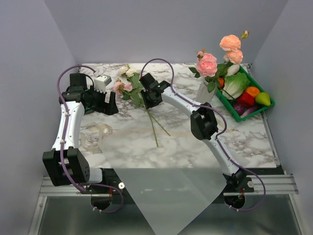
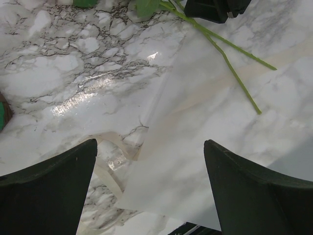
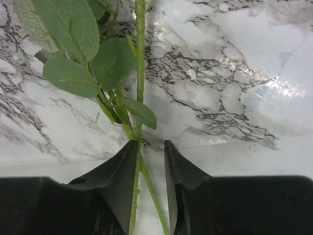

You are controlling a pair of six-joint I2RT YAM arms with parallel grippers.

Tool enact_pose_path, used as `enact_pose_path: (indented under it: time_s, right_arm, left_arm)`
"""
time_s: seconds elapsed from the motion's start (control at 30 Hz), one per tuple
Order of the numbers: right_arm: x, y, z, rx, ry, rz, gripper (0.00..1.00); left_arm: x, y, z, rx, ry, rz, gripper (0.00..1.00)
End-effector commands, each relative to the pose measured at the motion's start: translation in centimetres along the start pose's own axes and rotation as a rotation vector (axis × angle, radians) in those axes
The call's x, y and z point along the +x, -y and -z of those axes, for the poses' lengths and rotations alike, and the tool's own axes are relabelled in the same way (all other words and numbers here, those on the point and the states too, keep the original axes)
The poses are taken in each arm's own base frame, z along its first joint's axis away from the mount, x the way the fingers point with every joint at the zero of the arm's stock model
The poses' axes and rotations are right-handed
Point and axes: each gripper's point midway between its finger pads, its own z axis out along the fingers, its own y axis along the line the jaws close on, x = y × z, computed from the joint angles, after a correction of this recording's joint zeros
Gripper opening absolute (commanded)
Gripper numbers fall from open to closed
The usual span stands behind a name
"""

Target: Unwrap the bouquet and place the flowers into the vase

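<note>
Colours around my black right gripper (image 3: 150, 145)
Table (image 1: 244, 142) white marble, grey-veined; flowers (image 1: 207, 64) pink, peach and cream, leaves green; vase (image 1: 205, 93) white; tray (image 1: 229, 108) green.

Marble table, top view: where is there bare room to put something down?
Largest bare patch: front right, bordered by the right arm, the green tray and the table's right edge. A smaller one lies mid-table, between the loose stems, the right arm and the wrapping sheet. Crowded: back left, where the flowers lie between both arms, and around the vase.
</note>
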Motion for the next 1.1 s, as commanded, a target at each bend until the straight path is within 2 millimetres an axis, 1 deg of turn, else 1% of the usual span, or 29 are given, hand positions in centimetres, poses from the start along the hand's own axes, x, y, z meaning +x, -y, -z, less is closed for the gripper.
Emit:
enact_pose_path:
  time_s: [0.0,0.1,0.2,0.3,0.4,0.43,0.47,0.6,0.63,0.67,0.73,0.77,0.8,0.83,0.9,0.93,1.0,1.03,1.07]
  right_arm:
    - [3.0,0.0,-1.3,0.001,-0.09,-0.01,0.38]
    - [2.9,-0.3,-1.3,0.005,-0.085,0.001,0.38]
    - [2.8,-0.6,-0.6,0.014,-0.075,0.017,0.38]
    - [2.5,-1.0,-0.6,0.012,-0.054,0.023,0.38]
    - [3.0,-0.8,-1.3,0.024,-0.076,0.025,0.38]
    - [2.9,-0.8,-1.3,0.028,-0.078,0.025,0.38]
    - [3.3,-0.7,-1.8,0.031,-0.091,0.026,0.37]
    - [3.6,-0.6,-2.0,0.037,-0.093,0.016,0.26]
    - [3.3,-0.7,-1.9,0.031,-0.083,0.013,0.21]
    - [3.3,-0.8,-1.8,0.03,-0.08,0.013,0.18]
    - [2.5,-1.0,-0.9,0.023,-0.06,0.01,0.12]
    - [2.5,-1.0,-0.7,0.018,-0.059,0.008,0.11]
    - [1.7,-1.3,0.5,0.006,-0.035,0.005,0.11]
    - [1.1,-1.5,0.9,-0.005,-0.012,0.002,0.11]
    - [0.6,-1.8,1.9,-0.018,0.007,0.0,0.11]
    - [-0.2,-2.0,2.9,-0.029,0.034,0.0,0.11]
    - [-0.9,-2.2,3.9,-0.036,0.056,-0.002,0.11]
    - [-1.5,-2.4,4.9,-0.046,0.077,0.0,0.11]
    - [-1.8,-2.6,5.5,-0.052,0.091,0.001,0.11]
  left_arm:
    - [-0.2,0.6,0.7,0.02,0.025,-0.02,0.99]
    - [0.0,0.6,0.6,0.02,0.023,-0.019,0.99]
    - [0.0,0.6,0.5,0.021,0.022,-0.02,0.99]
    - [0.1,0.6,0.5,0.02,0.024,-0.022,0.99]
    - [0.1,0.5,0.5,0.019,0.025,-0.023,0.99]
    - [0.1,0.5,0.5,0.02,0.024,-0.023,0.99]
    - [0.2,0.4,0.5,0.017,0.021,-0.022,0.99]
    - [0.2,0.3,0.5,0.013,0.022,-0.024,0.99]
    - [0.3,0.2,0.4,0.013,0.018,-0.021,0.99]
    - [0.4,0.1,0.5,0.011,0.018,-0.021,0.99]
    - [0.6,0.0,0.3,0.012,0.008,-0.013,0.99]
    - [0.7,-0.1,0.3,0.01,0.008,-0.014,0.99]
    - [0.7,0.0,0.2,0.011,0.007,-0.014,0.99]
    - [0.8,-0.1,0.2,0.012,0.004,-0.012,0.99]
    - [0.8,-0.1,0.2,0.011,0.005,-0.011,0.99]
    - [0.8,-0.2,0.2,0.008,0.006,-0.012,0.99]
    - [0.8,-0.1,0.1,0.014,0.003,-0.008,0.99]
    - [0.8,-0.1,0.1,0.014,0.003,-0.006,0.99]
    - [0.8,-0.1,0.2,0.011,0.004,-0.006,0.99]
